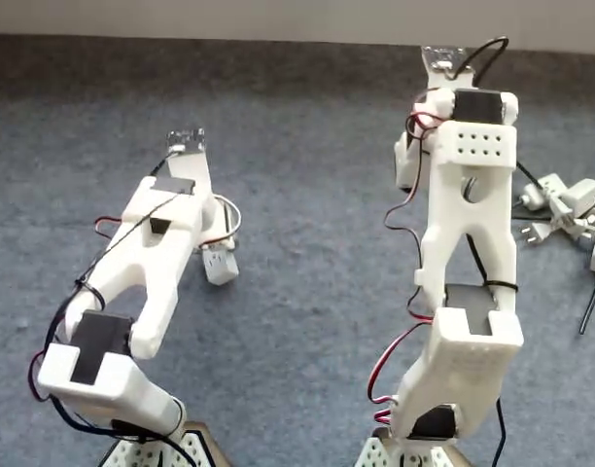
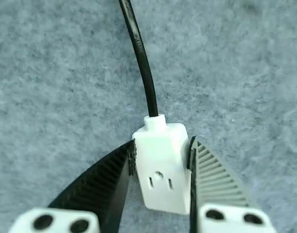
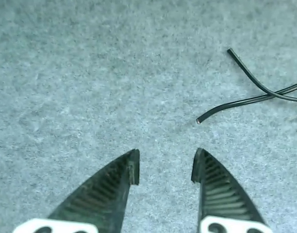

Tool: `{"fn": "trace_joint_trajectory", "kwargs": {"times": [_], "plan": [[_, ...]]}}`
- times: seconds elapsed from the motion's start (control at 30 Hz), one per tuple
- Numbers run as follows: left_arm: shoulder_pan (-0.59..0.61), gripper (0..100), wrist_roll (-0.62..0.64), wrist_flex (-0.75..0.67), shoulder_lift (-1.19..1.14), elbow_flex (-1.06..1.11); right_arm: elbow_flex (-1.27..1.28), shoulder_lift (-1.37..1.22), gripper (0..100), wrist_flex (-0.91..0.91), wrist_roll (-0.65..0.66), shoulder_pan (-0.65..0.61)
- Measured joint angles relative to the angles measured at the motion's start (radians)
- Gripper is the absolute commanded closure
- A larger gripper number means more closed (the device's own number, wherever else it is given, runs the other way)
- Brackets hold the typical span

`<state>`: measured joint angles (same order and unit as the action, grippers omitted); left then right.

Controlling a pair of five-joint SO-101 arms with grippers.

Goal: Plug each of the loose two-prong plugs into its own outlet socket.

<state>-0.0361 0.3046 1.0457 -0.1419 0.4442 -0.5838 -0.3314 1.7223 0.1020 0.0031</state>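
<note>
Between the two dark jaws of the left gripper [image 2: 163, 145] sat a white outlet socket [image 2: 160, 174], and the jaws were squeezed on its two sides. Its face with the little slots looked up at the wrist camera. Its black cord [image 2: 139, 53] ran away over the grey carpet [image 2: 51, 73]. The right gripper [image 3: 165, 162] hung above bare carpet with its jaws apart and nothing in them. Two thin black wires [image 3: 257, 90] lay near it. From up high, a heap of white plugs and sockets [image 1: 560, 204] lay off to the side of the right arm. I think the job was near its start: one socket was held, but no plug was in it yet. Next, the right gripper would likely need to pick one plug from the heap, turn its two prongs toward the slots, and push it straight in while the left one held the socket firm.
</note>
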Motion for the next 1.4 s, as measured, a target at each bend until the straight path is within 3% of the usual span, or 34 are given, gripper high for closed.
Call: {"fn": "trace_joint_trajectory", "kwargs": {"times": [0.5,0.6,0.83,1.2,1.4], "plan": [[0.006,83,-0.057,0.023,-0.006,-0.005,0.0,0.0,80.7,0.0,0.0,0.0],[0.02,87,-0.061,0.031,-0.006,-0.005,0.0,0.0,80.7,0.0,0.0,0.0],[0.106,97,-0.078,0.078,-0.006,-0.006,0.0,0.0,80.7,0.0,0.0,0.0],[0.308,97,-0.132,0.083,-0.025,0.009,0.0,0.0,80.7,0.0,0.0,0.0],[0.338,97,-0.216,0.094,-0.031,0.011,0.0,0.0,80.7,0.0,0.0,0.0]]}}
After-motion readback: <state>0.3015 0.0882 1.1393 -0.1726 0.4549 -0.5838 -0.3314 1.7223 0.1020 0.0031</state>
